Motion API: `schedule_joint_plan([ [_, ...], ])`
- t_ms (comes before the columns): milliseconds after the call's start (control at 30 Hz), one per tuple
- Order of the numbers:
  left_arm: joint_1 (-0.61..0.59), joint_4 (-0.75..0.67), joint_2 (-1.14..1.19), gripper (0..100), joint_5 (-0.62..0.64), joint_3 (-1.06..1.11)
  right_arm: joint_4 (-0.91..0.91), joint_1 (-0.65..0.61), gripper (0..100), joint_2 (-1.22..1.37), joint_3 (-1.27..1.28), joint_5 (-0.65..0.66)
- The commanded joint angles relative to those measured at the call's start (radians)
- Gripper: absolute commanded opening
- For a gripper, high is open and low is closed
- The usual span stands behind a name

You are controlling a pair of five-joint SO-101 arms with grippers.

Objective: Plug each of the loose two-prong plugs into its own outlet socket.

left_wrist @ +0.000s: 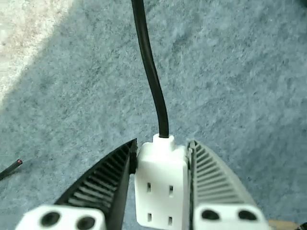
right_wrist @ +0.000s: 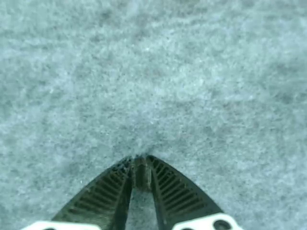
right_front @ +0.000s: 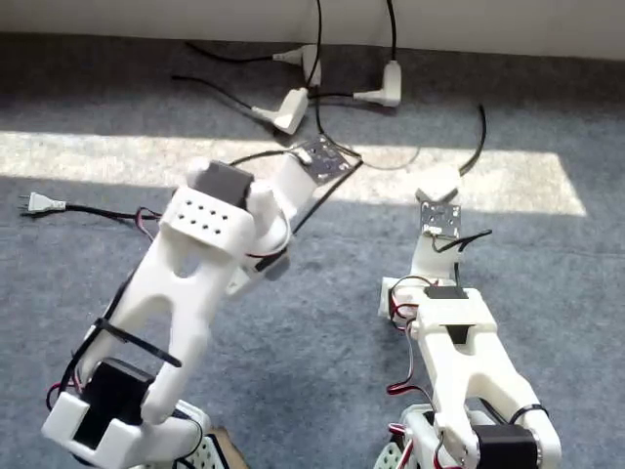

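Clamped in the left tool point(left_wrist: 162, 144): white outlet socket point(left_wrist: 160, 191) (black cord point(left_wrist: 148, 72) attached). Pressed together on grey carpet point(right_wrist: 144, 72): right tool point(right_wrist: 139, 160).

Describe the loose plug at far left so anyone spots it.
On the grey carpet, follow the sunlit strip's near edge to the far left. The plug lies alone there, prongs pointing left, unlike the bulkier white sockets near the far wall.
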Motion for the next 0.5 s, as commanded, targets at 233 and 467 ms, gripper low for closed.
schedule_joint_plan([
  [233, 0.077, -0.446, 0.196, 2, 0.595, 0.081, -0.025, -0.016, 0.6, -0.021, -0.005, -0.005],
  [467, 0.084, -0.519, 0.348, 19, 0.592, 0.077, -0.025, -0.016, 0.6, -0.021, -0.008, -0.005],
])
